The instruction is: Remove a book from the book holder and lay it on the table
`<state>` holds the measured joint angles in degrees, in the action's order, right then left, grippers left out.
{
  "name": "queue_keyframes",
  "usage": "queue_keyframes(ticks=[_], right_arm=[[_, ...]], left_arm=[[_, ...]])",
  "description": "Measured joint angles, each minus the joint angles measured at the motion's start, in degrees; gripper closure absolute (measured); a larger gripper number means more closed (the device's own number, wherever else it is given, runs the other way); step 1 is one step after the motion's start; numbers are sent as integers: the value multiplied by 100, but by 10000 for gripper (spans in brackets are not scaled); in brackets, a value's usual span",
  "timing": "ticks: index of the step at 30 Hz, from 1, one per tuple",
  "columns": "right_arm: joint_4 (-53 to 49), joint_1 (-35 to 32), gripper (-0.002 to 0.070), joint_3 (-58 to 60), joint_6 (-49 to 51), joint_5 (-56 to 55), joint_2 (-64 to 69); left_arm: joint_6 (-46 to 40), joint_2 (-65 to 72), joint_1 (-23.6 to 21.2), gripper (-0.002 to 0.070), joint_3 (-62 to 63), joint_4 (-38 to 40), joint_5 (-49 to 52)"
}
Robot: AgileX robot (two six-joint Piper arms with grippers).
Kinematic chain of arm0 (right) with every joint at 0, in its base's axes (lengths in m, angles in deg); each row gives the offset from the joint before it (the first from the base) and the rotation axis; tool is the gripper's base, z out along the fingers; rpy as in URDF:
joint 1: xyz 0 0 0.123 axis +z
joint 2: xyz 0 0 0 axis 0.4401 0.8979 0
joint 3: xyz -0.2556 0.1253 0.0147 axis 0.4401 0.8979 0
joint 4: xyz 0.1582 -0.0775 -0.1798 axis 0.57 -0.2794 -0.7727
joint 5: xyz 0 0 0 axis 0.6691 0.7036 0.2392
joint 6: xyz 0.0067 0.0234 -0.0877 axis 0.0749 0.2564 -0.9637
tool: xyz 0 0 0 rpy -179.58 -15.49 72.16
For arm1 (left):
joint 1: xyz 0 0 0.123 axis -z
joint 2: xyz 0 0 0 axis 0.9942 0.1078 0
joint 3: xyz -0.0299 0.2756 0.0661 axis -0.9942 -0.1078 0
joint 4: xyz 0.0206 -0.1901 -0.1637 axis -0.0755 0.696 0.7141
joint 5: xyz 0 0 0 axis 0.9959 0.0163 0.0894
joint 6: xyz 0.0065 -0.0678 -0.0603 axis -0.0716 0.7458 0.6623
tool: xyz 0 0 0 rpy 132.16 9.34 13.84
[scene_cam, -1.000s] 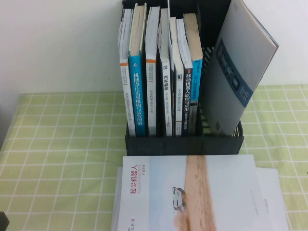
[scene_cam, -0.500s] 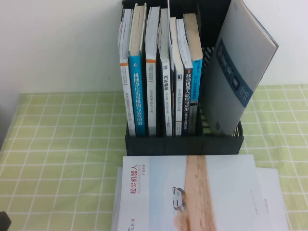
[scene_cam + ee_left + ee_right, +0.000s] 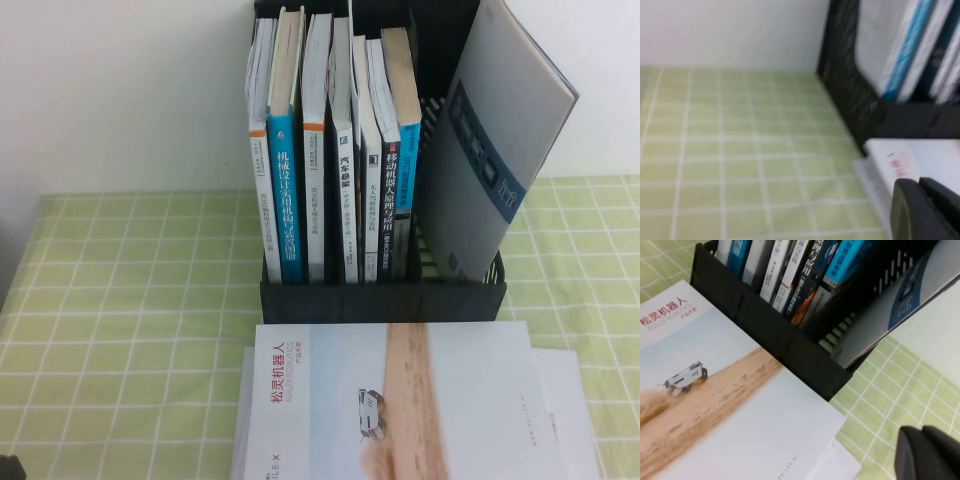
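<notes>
High view: the book holder [image 3: 385, 298], black and upright, stands at the far middle of the table [image 3: 130, 300], holding a row of upright books [image 3: 335, 150] in its left slots and a grey booklet with a blue band [image 3: 495, 140] leaning rightward in its right compartment. The book [image 3: 400, 410], white cover with tan stripe and red title facing up, lies flat on the table just in front of the holder, on top of another white booklet [image 3: 570, 400] whose edges show on either side. Neither gripper is identifiable here. Left wrist view: the left gripper [image 3: 925, 210] hovers well above the table near the book's [image 3: 920, 160] corner, beside the holder's slatted side [image 3: 850, 90]; its fingers appear pressed together, grasping nothing. Right wrist view: the right gripper [image 3: 927, 452] hangs over the cloth beside the book [image 3: 730, 405] and the holder's front corner [image 3: 810, 360], clenched and empty.
</notes>
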<state>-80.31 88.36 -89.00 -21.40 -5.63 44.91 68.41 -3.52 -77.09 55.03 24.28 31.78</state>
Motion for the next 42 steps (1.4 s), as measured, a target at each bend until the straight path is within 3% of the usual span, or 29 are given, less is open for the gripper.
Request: queue_keyframes(ticks=[5,9,37,42], right_arm=[[0,0,678,0,0,0,0],[0,0,678,0,0,0,0],[0,0,678,0,0,11,0],[0,-499,678,0,0,-235,-233]], left_arm=[[1199,-109,-262,678,-944,-1007,-694],[1621,-241,-323,678,-1131,-1504,-788],[1466,-282,-340,678,-1131,-1695,-761],[1478,-282,-349,678,-1131,-1695,-761]])
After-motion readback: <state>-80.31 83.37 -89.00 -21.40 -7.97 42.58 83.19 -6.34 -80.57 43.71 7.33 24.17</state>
